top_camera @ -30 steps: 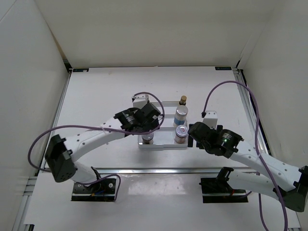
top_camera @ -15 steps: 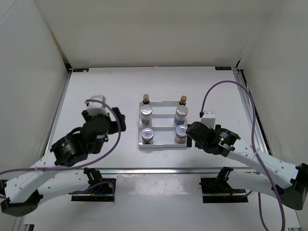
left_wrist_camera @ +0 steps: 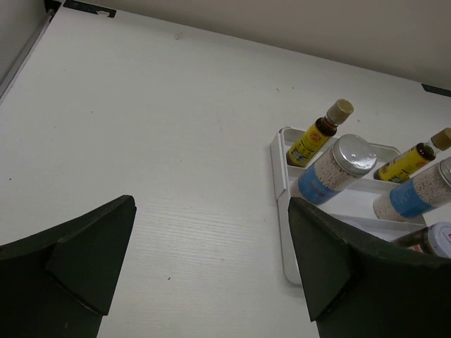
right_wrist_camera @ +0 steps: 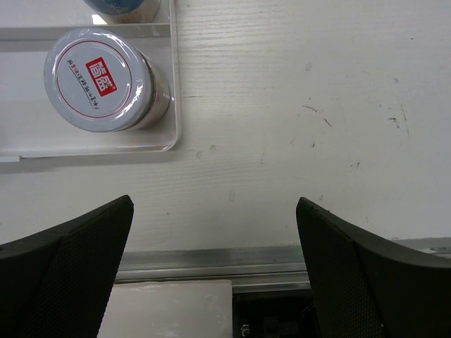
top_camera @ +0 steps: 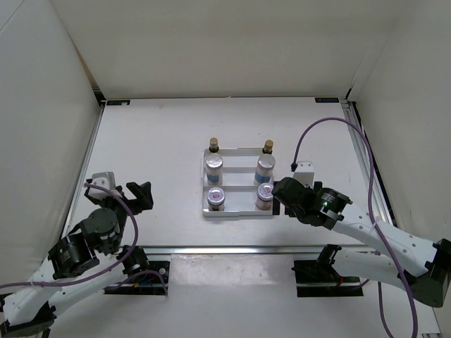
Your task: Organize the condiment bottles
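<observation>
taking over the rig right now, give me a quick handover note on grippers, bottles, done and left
Left gripper: open, empty, well left of the tray.
Right gripper: open, empty, by the tray's near right corner.
Bottles: all six stand in the tray, two slim brown bottles far row, two silver-lidded shakers middle, two red-marked jars near.
Done: sorting by pairs, it seems.
Left: likely nothing but parking the arms.

This looks like a robotics lab test cell: a bare white counter (top_camera: 155,141) boxed in by plain white walls (top_camera: 211,42). An aluminium rail (top_camera: 232,250) edges its near side, where the left arm (top_camera: 95,229) and right arm (top_camera: 373,229) are bolted, trailing purple cable (top_camera: 331,121).
</observation>
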Action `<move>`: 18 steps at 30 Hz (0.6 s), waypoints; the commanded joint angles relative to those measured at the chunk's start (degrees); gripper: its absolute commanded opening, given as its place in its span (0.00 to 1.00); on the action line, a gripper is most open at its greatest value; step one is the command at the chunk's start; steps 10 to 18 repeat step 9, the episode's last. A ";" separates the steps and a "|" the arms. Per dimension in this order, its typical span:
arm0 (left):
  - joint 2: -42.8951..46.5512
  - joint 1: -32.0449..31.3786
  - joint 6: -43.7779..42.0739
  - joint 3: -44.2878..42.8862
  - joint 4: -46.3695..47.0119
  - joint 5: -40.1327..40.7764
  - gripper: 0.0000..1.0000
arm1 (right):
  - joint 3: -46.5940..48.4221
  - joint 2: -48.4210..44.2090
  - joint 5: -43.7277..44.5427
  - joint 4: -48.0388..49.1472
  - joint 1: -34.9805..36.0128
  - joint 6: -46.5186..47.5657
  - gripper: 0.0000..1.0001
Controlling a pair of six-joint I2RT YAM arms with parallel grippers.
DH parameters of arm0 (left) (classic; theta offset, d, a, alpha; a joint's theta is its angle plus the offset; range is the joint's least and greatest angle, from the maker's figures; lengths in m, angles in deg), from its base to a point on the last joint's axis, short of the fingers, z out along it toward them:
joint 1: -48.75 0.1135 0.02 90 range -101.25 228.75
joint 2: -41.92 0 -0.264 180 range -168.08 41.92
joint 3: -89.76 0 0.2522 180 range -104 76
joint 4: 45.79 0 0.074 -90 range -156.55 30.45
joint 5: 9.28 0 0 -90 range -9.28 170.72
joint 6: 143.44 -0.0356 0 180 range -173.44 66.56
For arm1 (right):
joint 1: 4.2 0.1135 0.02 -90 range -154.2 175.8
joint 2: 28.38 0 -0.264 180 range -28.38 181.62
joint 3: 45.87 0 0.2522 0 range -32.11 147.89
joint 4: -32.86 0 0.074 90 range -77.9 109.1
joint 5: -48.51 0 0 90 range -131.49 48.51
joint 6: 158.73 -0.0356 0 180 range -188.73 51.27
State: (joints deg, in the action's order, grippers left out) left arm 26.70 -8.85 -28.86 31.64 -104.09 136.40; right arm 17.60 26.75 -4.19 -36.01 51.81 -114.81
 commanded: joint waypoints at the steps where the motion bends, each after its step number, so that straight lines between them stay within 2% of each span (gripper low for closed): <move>1: 0.19 -0.14 -1.99 0.50 1.82 1.36 1.00 | 1.18 -0.11 0.49 1.32 0.33 -0.06 1.00; 18: -1.56 -0.14 -1.99 0.50 1.82 1.36 1.00 | 1.18 -0.64 -0.03 1.85 0.33 0.21 1.00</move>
